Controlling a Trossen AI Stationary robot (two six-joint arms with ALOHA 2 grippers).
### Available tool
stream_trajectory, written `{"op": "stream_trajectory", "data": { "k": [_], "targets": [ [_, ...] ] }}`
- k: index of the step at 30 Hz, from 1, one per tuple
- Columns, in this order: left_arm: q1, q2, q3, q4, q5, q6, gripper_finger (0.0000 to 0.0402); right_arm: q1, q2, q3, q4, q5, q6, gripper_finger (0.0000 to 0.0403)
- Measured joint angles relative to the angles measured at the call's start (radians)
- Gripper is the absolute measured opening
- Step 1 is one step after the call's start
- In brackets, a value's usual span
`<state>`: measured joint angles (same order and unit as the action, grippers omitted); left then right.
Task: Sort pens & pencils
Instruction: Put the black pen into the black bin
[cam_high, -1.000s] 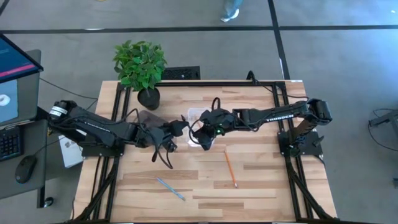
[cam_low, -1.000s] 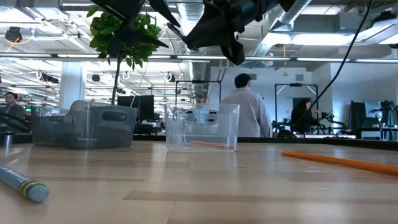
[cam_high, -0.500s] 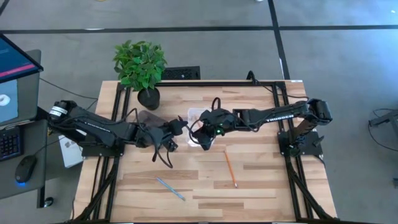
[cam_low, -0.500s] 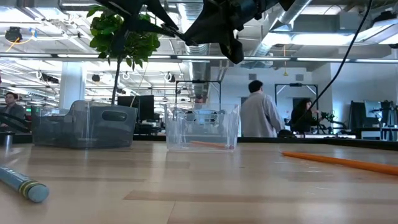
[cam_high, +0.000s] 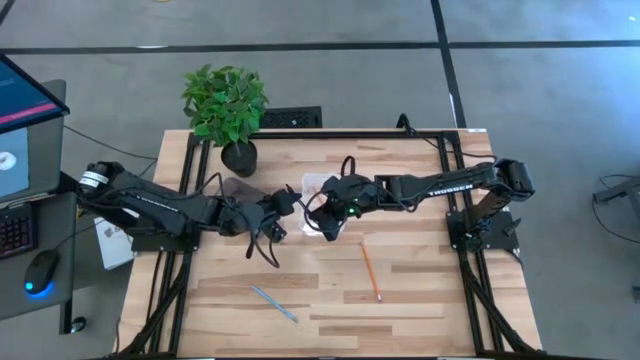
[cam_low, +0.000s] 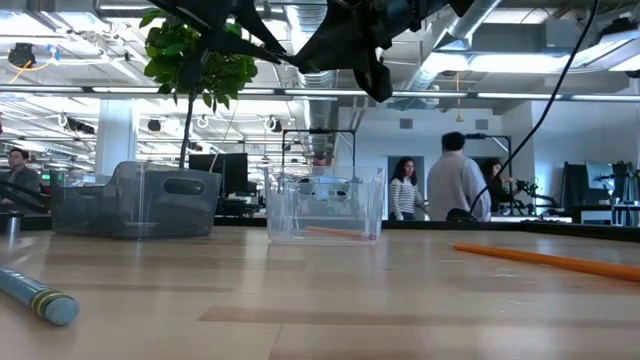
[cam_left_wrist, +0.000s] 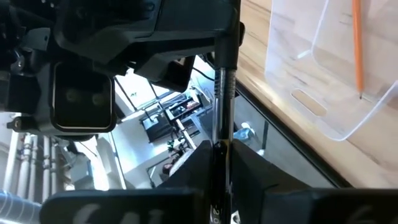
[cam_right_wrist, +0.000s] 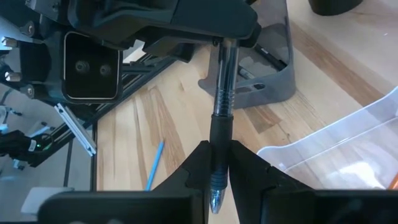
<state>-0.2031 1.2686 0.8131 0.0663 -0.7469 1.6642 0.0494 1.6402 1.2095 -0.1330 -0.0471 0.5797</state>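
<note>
Black and slim, one pen (cam_right_wrist: 219, 134) is pinched at both ends at once: the right end effector (cam_right_wrist: 215, 163) is closed around its lower half and the left end effector (cam_left_wrist: 221, 158) is closed around the other end, the two meeting above the middle of the counter (cam_high: 420, 300), just beside the clear tray (cam_low: 325, 205). That tray holds one orange pencil (cam_low: 335, 232). A grey tray (cam_low: 135, 200) sits beside it, nearer the left edge. Out on the bare wood, a second orange pencil (cam_high: 370, 270) lies toward the right side, and a light blue pencil (cam_high: 273, 302) lies near the front edge. A potted plant (cam_high: 226, 110) stands at the back left corner.
</note>
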Motion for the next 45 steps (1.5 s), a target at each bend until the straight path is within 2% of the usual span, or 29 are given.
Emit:
{"op": "stream_trajectory", "data": {
  "k": [8,14,19,24,29,34,37,41,45],
  "targets": [
    [0.000,0.000,0.000,0.000,-0.021,-0.025,0.0028,0.000,0.000,0.001,0.001,-0.004,-0.012,0.0092],
    [0.002,-0.001,0.003,0.008,-0.057,-0.068,0.0023,0.003,0.003,0.000,-0.004,-0.017,-0.008,0.0160],
    [0.001,-0.001,0.003,-0.001,-0.141,-0.204,0.0026,-0.002,-0.018,0.002,-0.087,-0.016,-0.077,0.0224],
    [0.000,-0.001,0.002,-0.056,-0.197,-0.396,0.0023,0.000,-0.083,0.001,-0.210,0.012,-0.114,0.0250],
    [-0.002,-0.001,0.002,-0.162,-0.235,-0.649,0.0028,0.035,-0.186,0.001,-0.317,0.124,-0.191,0.0249],
    [-0.019,-0.007,0.002,-0.273,-0.247,-0.994,0.0023,0.060,-0.256,0.001,-0.496,0.411,-0.218,0.0249],
    [-0.039,-0.007,0.002,-0.311,-0.246,-1.240,0.0025,0.056,-0.265,0.001,-0.593,0.541,-0.246,0.0249],
    [-0.069,-0.008,0.007,-0.387,-0.218,-1.597,0.0028,0.030,-0.259,-0.007,-0.677,0.580,-0.295,0.0249],
    [-0.091,-0.008,0.024,-0.483,-0.143,-1.844,0.0023,-0.006,-0.261,-0.085,-0.627,0.583,-0.350,0.0249]
  ]
}}
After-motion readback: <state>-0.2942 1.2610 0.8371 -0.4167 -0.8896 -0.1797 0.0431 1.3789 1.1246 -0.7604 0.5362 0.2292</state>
